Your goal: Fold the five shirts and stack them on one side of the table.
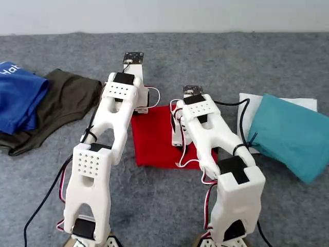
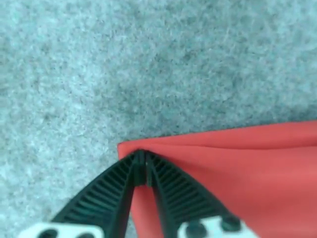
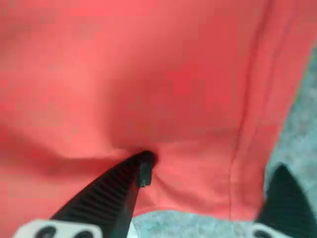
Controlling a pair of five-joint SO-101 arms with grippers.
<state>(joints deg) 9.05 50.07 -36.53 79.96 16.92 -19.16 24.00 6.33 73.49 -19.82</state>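
Shirts, five in all and one of each colour, lie on a grey, felt-like worktop [image 1: 205, 56] in the high view. At the left edge a bunched blue shirt [image 1: 18, 95] overlaps a loosely spread dark olive shirt [image 1: 64, 105]. On the right, a teal shirt [image 1: 290, 134] folded into a rough, skewed rectangle rests on a flat white shirt [image 1: 248, 110], whose edges show behind it. Between these two pairs, in the middle, a red shirt [image 1: 154, 146] lies flat as a neat rectangle. Two white arms trailing dark cables stretch over it. The left arm [image 1: 115, 118] ends at its far left corner, and the right arm [image 1: 211, 128] ends above its right half.

In the left wrist view, the red cloth is smooth, with a soft fold running along its edge, and it comes to a point against the nubbly grey surface. The left jaws are closed together on that corner. Their two black ribbed fingers [image 2: 109, 193] meet at the tips, with the cloth pinched between them.

In the right wrist view, red fabric covers most of the frame, with a stitched hem running down one side and a strip of grey beyond it. The right jaws stand apart. One ribbed finger [image 3: 109, 193] presses its tip into the cloth and dimples it, while the other finger [image 3: 280, 198] sits at the hem, over the grey.
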